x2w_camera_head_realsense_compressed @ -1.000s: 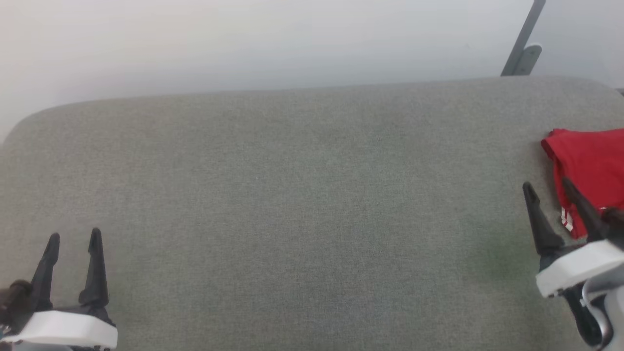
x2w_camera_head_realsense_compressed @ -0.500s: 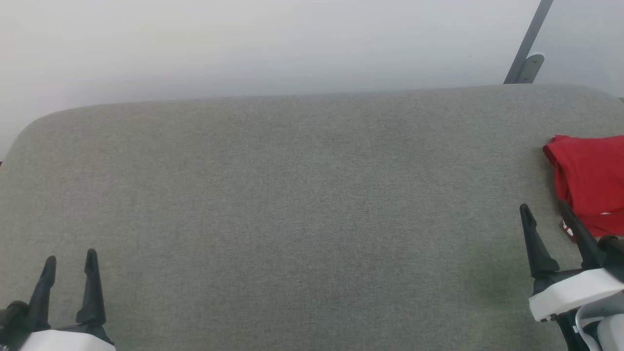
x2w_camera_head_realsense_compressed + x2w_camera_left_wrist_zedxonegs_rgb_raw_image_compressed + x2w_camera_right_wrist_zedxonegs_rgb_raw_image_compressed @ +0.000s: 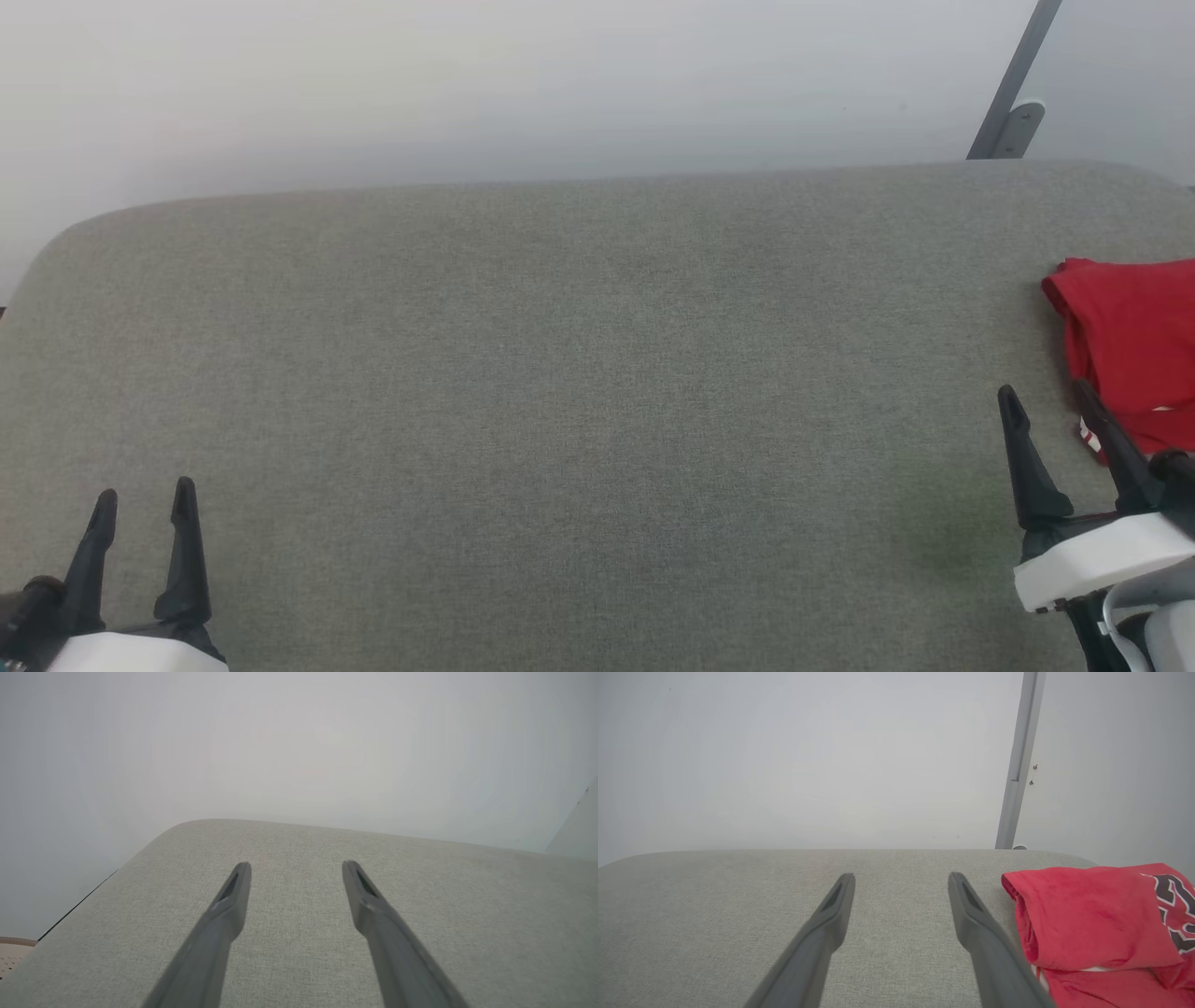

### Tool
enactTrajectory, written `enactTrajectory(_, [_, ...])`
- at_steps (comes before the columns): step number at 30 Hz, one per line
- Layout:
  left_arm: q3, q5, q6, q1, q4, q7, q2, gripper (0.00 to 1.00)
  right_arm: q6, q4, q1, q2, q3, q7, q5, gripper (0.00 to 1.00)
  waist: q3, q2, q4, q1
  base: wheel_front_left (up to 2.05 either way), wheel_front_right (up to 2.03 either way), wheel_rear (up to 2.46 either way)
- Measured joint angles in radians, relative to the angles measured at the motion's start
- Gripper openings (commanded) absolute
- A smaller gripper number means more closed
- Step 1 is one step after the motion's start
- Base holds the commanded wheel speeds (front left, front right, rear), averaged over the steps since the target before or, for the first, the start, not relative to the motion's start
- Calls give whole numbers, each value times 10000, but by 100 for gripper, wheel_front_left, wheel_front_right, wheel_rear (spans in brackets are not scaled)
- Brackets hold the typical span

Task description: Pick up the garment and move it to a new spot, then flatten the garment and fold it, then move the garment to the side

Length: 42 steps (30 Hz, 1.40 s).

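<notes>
The garment, a bright red T-shirt folded into a bundle, lies at the far right of the grey padded surface, cut off by the head view's edge. Dark letters outlined in white show on the garment in the right wrist view. My right gripper is open just to the left of it, holding nothing, its right finger overlapping the cloth's near corner. In the right wrist view the right gripper has bare padding between its fingers. My left gripper stands open at the lower left, far from the garment, and the left gripper is empty.
A pale wall runs behind the surface's rounded far edge. A grey metal post rises from a bracket at the back right, also visible as a post in the right wrist view. A strip of floor shows past the left edge.
The head camera tilted, sliding the whole picture down a little. Both grippers sit slightly lower in view and stay open. The garment has not moved on the surface.
</notes>
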Motion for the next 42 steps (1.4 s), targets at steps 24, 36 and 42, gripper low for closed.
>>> enactTrajectory(24, [-190, -182, 0, 190, 849, 236, -872, 0, 2, 771, 675, 688, 82, 215, 372, 0, -81, 0, -12, 0, 0, 0, 0])
enactTrajectory(36, [-307, -2144, 0, 68, 857, 777, -1001, 0, 0, 696, 652, 995, -132, 775, 2257, 0, -122, 0, -3, 1, 0, 0, 0])
enactTrajectory(42, [-384, -3020, 0, -87, 855, 1039, -1081, 0, 0, 658, 569, 1116, -282, 1043, 3103, 0, -144, 0, 2, 0, 0, 0, 0])
